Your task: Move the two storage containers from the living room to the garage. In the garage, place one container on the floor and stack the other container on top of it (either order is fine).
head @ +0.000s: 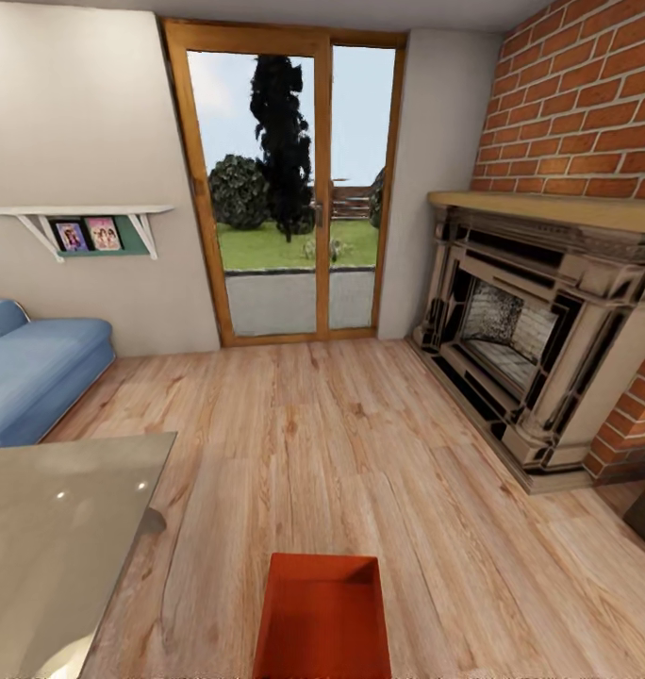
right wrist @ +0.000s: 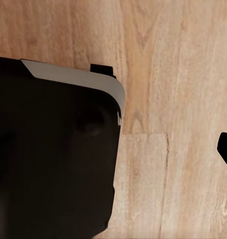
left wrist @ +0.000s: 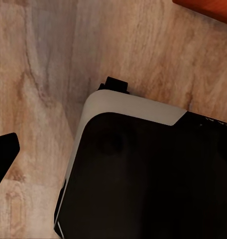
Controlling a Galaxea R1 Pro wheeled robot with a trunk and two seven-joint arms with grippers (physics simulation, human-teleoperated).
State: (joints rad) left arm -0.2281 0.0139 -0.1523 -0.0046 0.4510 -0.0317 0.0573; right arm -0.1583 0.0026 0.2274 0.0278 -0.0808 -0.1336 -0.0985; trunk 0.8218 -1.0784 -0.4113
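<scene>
One storage container [head: 322,618] sits between glass table [head: 49,528] and fireplace [head: 520,339]; finger spread unclear.

Head forward; wrists down at floor [left wrist: 44,74]

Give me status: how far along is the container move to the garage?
Early. Nothing is done: the robot faces the glass doors and brick fireplace on wood-plank floor, so it is in the living room. One orange-red container sits just ahead on that floor, ungrasped. Left: carry both to the garage and stack them.
</scene>
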